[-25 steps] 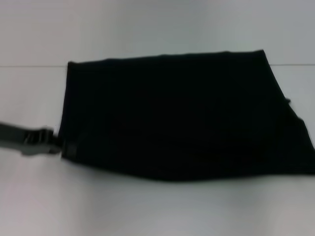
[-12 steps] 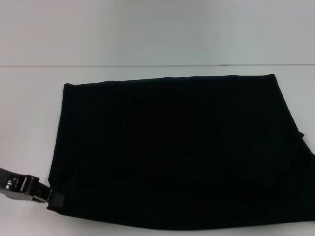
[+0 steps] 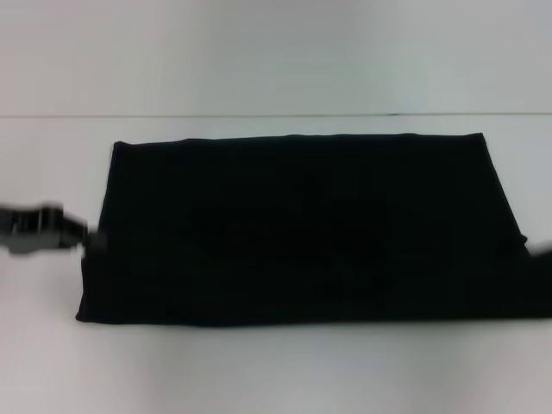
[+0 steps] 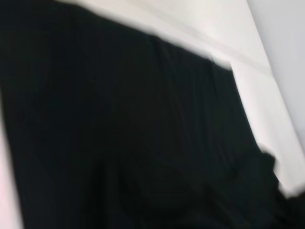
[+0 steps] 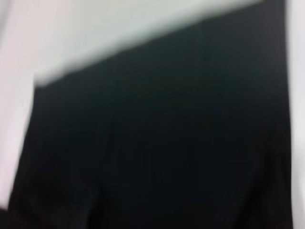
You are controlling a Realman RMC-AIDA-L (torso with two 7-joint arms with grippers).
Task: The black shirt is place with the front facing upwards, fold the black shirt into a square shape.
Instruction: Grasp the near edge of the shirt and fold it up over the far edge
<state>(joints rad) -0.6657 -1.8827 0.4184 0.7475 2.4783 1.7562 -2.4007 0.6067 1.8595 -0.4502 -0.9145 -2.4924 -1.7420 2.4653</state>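
The black shirt (image 3: 302, 228) is being folded on the white table (image 3: 276, 371), its near edge held up by both my grippers, plain black side up, with no lettering showing. My left gripper (image 3: 90, 241) is blurred at the shirt's left edge, about halfway along that edge, and its tip meets the cloth. The shirt runs off the right side of the head view, and my right gripper does not show there. Dark cloth fills both wrist views: the shirt (image 4: 124, 133) in the left one and the shirt (image 5: 162, 143) in the right one, each with white table beyond its edge.
Bare white table surrounds the shirt in front, behind and to the left. A thin seam line (image 3: 259, 116) crosses the table behind the shirt's far edge.
The near edge of the shirt, held up close to the camera before, is still held up off the table. My left gripper has moved from the near left corner back to the middle of the left edge.
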